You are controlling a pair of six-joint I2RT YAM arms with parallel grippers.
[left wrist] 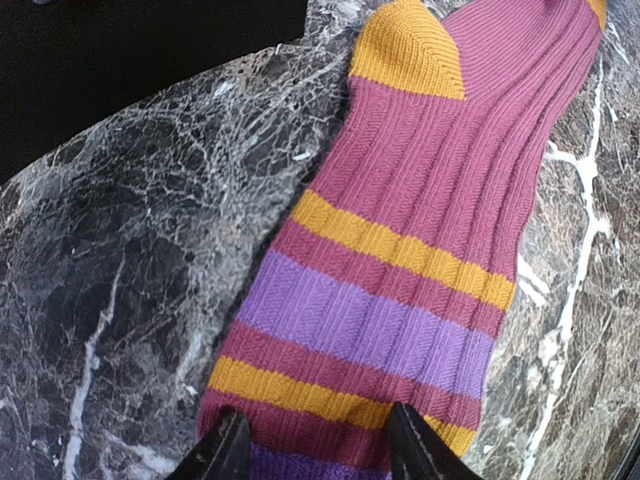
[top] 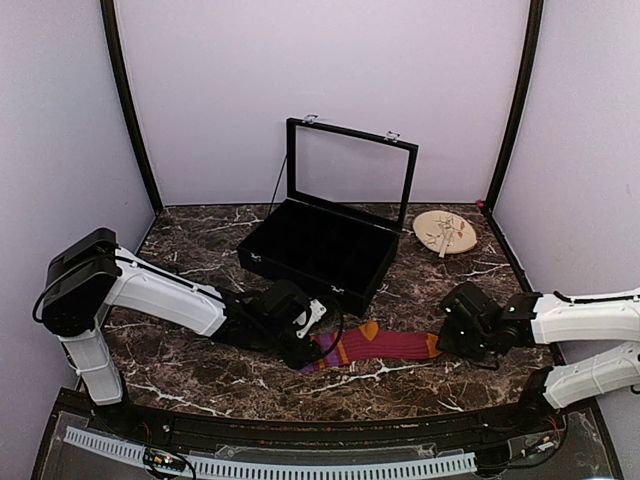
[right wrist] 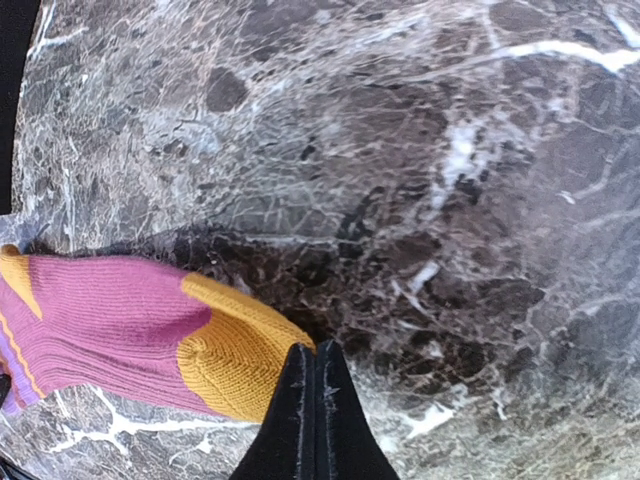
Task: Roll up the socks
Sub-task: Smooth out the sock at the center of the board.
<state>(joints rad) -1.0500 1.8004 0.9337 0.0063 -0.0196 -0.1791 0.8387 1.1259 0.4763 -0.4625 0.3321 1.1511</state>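
A sock (top: 385, 345) striped purple, orange and red lies flat on the marble table, between the two arms. My left gripper (top: 316, 352) is at its cuff end. In the left wrist view the left gripper (left wrist: 320, 442) is open, and its two black fingertips (left wrist: 228, 452) stand over the sock (left wrist: 400, 250), one near each edge. My right gripper (top: 441, 345) is at the toe end. In the right wrist view the right gripper (right wrist: 314, 352) is shut, its tips touching the edge of the orange toe (right wrist: 235, 350). No fabric shows between the tips.
A black case (top: 320, 250) with its glass lid (top: 350, 165) raised stands just behind the sock; its dark edge (left wrist: 150, 60) shows in the left wrist view. A round wooden disc (top: 445, 233) lies at the back right. Purple walls enclose the table (top: 200, 380).
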